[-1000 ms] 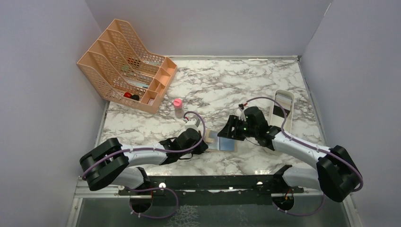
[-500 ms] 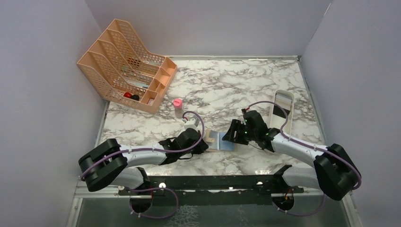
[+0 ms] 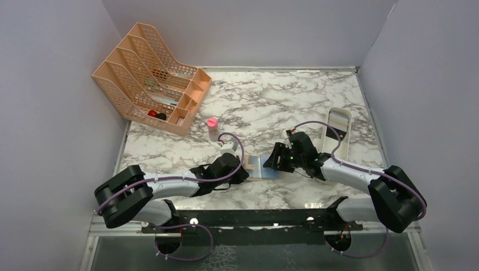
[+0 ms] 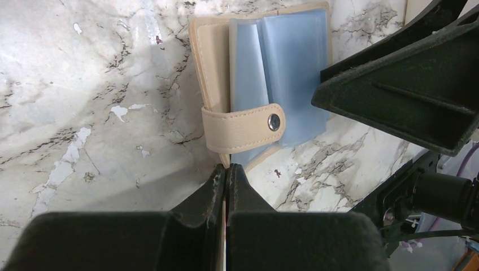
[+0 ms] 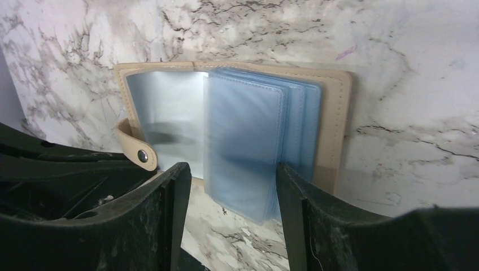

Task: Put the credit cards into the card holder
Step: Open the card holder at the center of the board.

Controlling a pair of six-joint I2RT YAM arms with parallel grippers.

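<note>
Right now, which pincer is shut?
The left pincer: its fingers are pressed together by the wallet; the right pincer stands open.

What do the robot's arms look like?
The left arm and right arm match: smooth white tubes joined by chunky round black joints. A thin purple cable loops along each one. The left tool and right tool are black, each with two wedge-shaped fingers of rough matte plastic.

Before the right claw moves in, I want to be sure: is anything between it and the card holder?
Nothing visible. The right claw is open at the blue sleeves of the card holder; the shut left claw is at the strap side, not between.
</note>
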